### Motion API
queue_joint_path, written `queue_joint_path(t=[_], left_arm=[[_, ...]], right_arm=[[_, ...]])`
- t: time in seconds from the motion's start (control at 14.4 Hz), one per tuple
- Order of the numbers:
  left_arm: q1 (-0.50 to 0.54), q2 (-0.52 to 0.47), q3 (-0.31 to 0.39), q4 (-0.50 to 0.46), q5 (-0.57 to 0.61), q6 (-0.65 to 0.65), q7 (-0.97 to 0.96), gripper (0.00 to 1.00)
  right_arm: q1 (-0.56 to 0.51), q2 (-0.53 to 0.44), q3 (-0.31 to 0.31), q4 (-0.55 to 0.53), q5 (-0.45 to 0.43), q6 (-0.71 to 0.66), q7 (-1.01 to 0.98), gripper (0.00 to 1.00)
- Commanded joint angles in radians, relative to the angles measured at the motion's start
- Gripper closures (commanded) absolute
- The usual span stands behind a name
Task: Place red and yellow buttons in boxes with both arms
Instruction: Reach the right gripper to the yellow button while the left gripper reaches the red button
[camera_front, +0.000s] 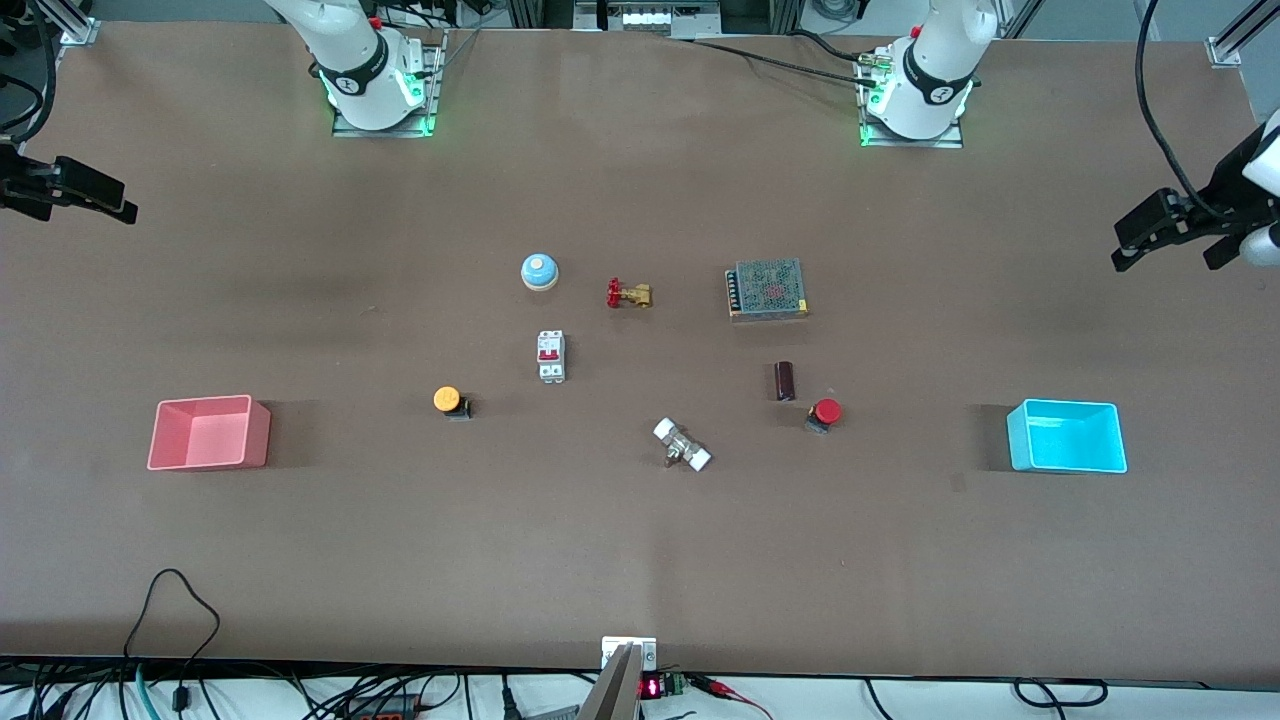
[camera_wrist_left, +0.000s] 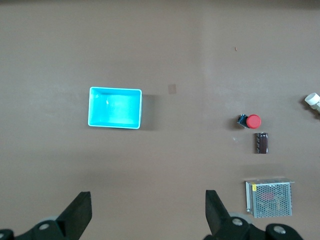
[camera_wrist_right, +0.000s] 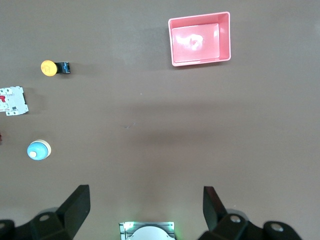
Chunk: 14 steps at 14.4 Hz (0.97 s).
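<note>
Front view shows both buttons untouched, so the left gripper (camera_wrist_left: 148, 212), jaws wide, should descend squarely over the red button (camera_front: 825, 412) beside the dark cylinder (camera_front: 785, 381), while the wide-open right gripper (camera_wrist_right: 146, 210) takes the yellow button (camera_front: 449, 401).

My left gripper (camera_wrist_left: 147, 215): black fingers. My right gripper (camera_wrist_right: 146, 210): black fingers. Table (camera_front: 640, 560): plain brown. Pink-red box (camera_front: 208, 433), paler floor inside. Bright cyan box (camera_front: 1066, 436). Yellow-orange button (camera_front: 446, 399) on dark body. Red button (camera_front: 827, 410) on dark body with a blue part. Blue dome bell (camera_front: 539, 271), cream top. Brass valve (camera_front: 630, 294), red handle. White circuit breaker (camera_front: 551, 355), red switch. Silver power supply (camera_front: 767, 289), perforated mesh cover. Dark maroon cylinder (camera_front: 785, 380). Metal fitting (camera_front: 682, 444), white ends.
</note>
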Motion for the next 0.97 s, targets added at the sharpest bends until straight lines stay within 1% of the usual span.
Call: queue_joint_path(t=[0.0,0.14,0.28,0.42,0.48,0.55,0.76,0.9], left_arm=[[0.026,-0.015,-0.03,-0.028,0.007,0.018,0.018,0.0],[0.024,-0.023,-0.034,-0.025,0.007,0.004,0.007,0.0],[0.024,-0.017,-0.052,-0.025,0.007,-0.008,-0.004,0.0],[0.018,0.009,-0.054,-0.024,0.005,-0.007,-0.011,0.0],[0.01,0.032,-0.055,-0.021,0.002,-0.002,-0.019,0.0],[0.004,0.061,-0.072,-0.018,-0.011,0.01,-0.039,0.0],[0.001,0.168,-0.161,-0.008,-0.028,0.095,-0.209,0.0],[-0.002,0.225,-0.187,-0.008,-0.033,0.153,-0.258,0.0]], right_arm=[[-0.006,-0.042,0.003,-0.037,0.0,-0.006,-0.014,0.0],[-0.004,-0.041,0.004,-0.036,-0.001,-0.005,-0.016,0.0],[-0.004,-0.038,0.004,-0.036,-0.001,-0.002,-0.016,0.0],[-0.004,-0.016,0.006,-0.039,-0.003,0.012,-0.016,0.0],[-0.003,0.008,0.007,-0.037,-0.003,0.032,-0.016,0.0],[0.008,0.045,0.007,-0.04,-0.003,0.064,-0.016,0.0],[0.048,0.187,0.007,-0.04,0.0,0.168,-0.007,0.0],[0.095,0.258,0.007,-0.039,0.011,0.243,0.003,0.0]])
